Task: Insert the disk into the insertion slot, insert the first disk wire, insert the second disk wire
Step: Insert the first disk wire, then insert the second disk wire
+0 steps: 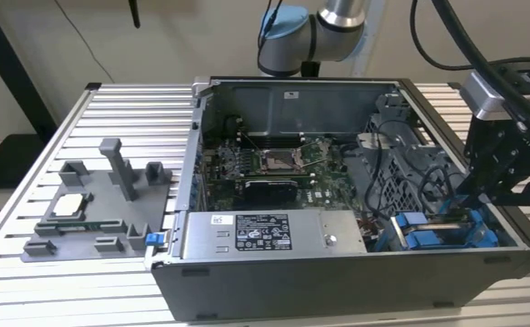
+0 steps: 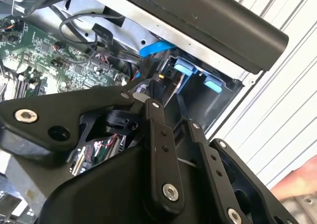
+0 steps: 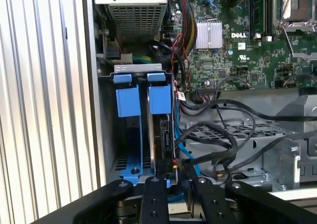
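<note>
The insertion slot (image 1: 433, 235) is a grey bay with blue rails at the near corner of the open computer case, on the exterior view's right. In the first wrist view its blue tabs (image 3: 130, 101) frame the dark disk (image 3: 162, 135), which stands edge-on inside. My gripper (image 1: 472, 201) hangs over the bay. Its black fingers (image 3: 153, 199) are open near a small black plug of a disk wire (image 3: 172, 165) at the disk's end. A blue wire (image 3: 179, 147) runs beside it, and it also curves above the bay's blue tabs (image 2: 154, 48). My gripper (image 2: 159, 85) covers the contact point.
A silver power supply (image 1: 274, 235) lies along the case's front, beside the bay. Behind it is the green circuit board (image 1: 274, 163) with its square socket. Loose black cables (image 3: 223, 135) cross beside the bay. A grey fixture (image 1: 101, 204) stands on the slatted table at the exterior view's left.
</note>
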`<state>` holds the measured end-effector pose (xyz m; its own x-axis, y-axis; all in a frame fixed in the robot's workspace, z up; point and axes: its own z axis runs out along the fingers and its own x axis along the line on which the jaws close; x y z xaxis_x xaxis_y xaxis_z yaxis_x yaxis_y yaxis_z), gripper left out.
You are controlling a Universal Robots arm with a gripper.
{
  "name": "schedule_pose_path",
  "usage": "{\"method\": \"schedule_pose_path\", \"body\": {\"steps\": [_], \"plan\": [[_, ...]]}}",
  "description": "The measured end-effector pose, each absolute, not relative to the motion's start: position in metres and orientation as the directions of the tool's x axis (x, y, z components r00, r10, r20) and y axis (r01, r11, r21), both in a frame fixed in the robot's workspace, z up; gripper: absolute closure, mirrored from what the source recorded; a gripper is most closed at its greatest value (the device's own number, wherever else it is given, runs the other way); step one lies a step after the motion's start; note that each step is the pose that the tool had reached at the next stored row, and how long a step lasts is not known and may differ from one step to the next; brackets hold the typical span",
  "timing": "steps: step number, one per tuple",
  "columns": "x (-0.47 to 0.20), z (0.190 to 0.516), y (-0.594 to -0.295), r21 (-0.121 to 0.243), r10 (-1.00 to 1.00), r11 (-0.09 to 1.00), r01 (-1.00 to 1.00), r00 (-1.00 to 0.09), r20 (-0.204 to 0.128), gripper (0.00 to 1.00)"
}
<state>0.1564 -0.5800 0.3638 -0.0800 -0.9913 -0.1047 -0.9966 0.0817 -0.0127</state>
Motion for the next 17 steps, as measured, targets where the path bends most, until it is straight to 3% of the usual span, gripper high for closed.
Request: {"method": "schedule_pose_path", "body": {"steps": [17], "plan": [[0.1563,0.365,-0.5767,-0.015,-0.991,0.083,-0.996,-0.081,-0.105,0.0]]}}
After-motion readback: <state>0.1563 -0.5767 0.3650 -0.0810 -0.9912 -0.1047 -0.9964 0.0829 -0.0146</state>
